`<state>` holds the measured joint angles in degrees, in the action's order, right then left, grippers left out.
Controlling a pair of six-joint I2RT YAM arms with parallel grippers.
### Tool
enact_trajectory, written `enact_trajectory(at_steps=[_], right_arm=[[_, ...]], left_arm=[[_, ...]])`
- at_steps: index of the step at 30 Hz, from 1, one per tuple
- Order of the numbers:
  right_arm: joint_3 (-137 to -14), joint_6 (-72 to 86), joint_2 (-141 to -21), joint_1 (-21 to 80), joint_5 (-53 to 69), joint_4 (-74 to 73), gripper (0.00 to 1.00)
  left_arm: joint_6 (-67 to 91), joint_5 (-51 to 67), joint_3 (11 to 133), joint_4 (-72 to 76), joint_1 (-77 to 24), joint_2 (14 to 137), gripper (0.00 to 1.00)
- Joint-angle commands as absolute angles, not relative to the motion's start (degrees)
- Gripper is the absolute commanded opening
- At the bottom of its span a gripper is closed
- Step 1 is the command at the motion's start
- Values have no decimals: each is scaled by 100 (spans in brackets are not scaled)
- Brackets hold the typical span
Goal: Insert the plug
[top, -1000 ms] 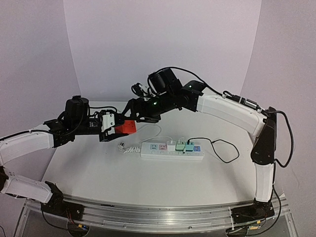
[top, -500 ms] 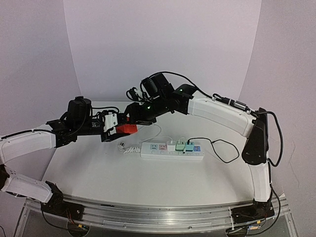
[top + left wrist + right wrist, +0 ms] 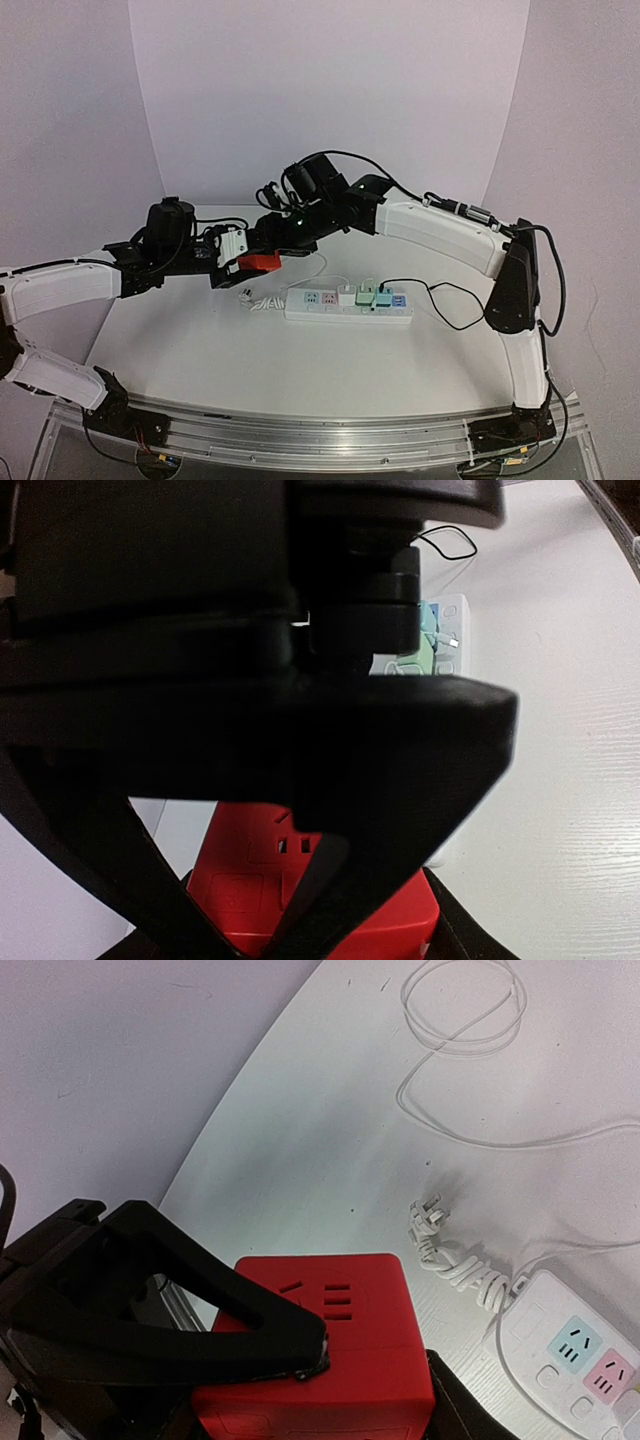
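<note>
- Red plug cube (image 3: 262, 261) hangs in the air above the white table (image 3: 300, 390), off to the left of and behind the power strip (image 3: 348, 306), clear of both.
- The left gripper (image 3: 240, 266) extends from the left and clamps the cube between its two fingers. Its wrist camera shows the red body wedged low between them.
- The right gripper (image 3: 266, 248) leans over from behind and above, its jaws closed on the same cube. In the right wrist view a dark finger (image 3: 455, 1410) presses against the cube's left side, and the slotted red face looks up at the camera.
- The two grippers crowd each other at the cube, with the right arm's black housing filling most of the left wrist view.
- The strip lies flat at mid-table, carrying a white plug (image 3: 347, 294), a green plug (image 3: 365, 295) and a teal plug (image 3: 383, 293) in a row. Blue and pink socket faces show at its left end.
- A white cord's plug (image 3: 247, 296) rests on the table just off the strip's left end, below the cube.
- A black cable (image 3: 455, 300) loops on the table to the right of the strip.
</note>
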<state>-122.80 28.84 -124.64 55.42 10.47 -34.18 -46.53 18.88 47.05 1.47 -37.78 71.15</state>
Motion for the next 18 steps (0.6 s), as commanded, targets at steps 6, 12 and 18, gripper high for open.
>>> enact_trajectory(at_steps=[6, 12, 18], right_arm=[[-12472, 3002, -12544, 5653, 1425, -3448, 0], [-12194, 2459, -12204, 5533, 1312, -3569, 0], [-11555, 1969, -11588, 5004, 1823, -3809, 0]], left_arm=[[-4346, 1470, 5209, 673, -3780, 7209, 0], [-4071, 2415, 5493, -371, -3775, 7248, 99], [-3566, 4127, 5861, -1379, -3254, 7356, 100]])
